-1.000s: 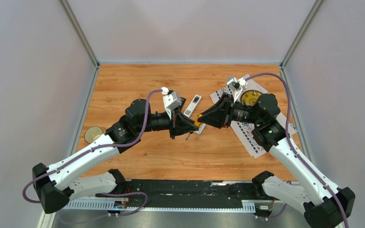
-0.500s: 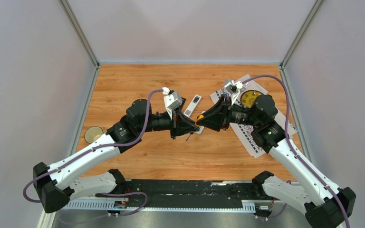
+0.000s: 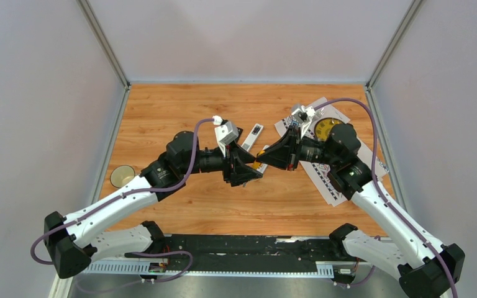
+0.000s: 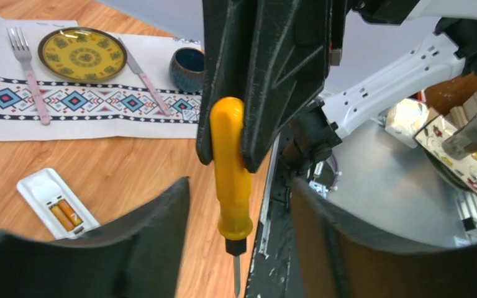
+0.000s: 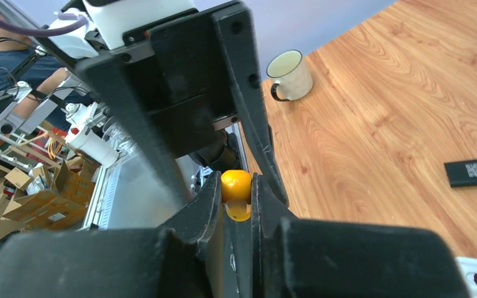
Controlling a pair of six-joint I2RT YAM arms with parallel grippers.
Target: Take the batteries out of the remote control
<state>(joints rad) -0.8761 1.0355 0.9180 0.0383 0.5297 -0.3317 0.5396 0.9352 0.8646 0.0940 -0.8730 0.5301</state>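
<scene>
The left tool (image 4: 239,186) is nearest, its 2 fingers spread apart on either side of the yellow-handled screwdriver (image 4: 230,167) without touching it. The right tool (image 5: 236,186) is clamped on one end of the handle, leaving the blade end free. This looks like a handover. The left fingers should open wide and back away from the handle. The right tool should hold firm as the left tool leaves, so the blade does not swing. Both arms reach forward and inward, elbows bent, meeting nose to nose above the middle of the table (image 3: 180,112). Beyond them the remote (image 4: 53,202) lies open on the table, with 2 orange batteries (image 4: 65,213) in its bay.
</scene>
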